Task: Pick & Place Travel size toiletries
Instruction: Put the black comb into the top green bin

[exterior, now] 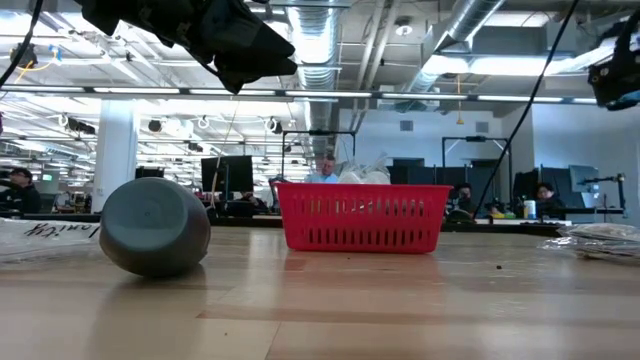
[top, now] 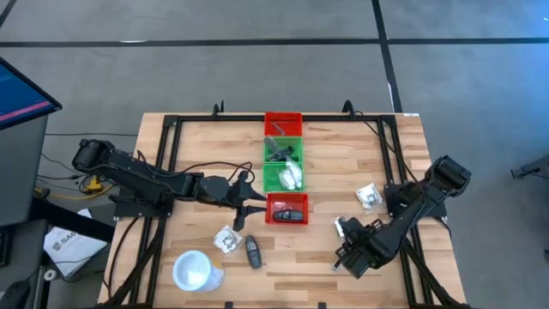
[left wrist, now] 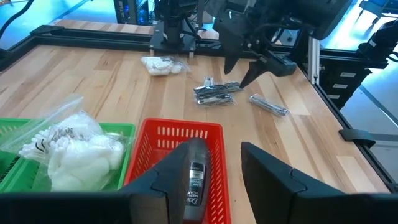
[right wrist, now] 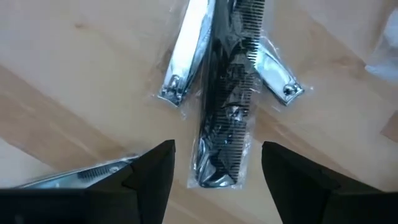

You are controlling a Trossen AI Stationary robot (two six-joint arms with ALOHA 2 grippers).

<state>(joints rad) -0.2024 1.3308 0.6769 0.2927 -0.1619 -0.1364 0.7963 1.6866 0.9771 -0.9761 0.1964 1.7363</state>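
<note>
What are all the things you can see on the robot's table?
wooden table: one, light brown, under everything
red plastic bins: two, at the ends of the middle row
green plastic bins: two, between the red ones
clear crinkly packets showing white: three; one in a green bin, one by the cup, one near the right arm
black oblong pieces: two; one in the near red bin, one beside the cup
white round cup: one, near front corner
black comb in clear wrap: one, under the right gripper
silver nail clippers: two, beside the comb
slim silver-grey packet: one, by the comb
left gripper: open, over the near red bin
right gripper: open, above the comb
</note>
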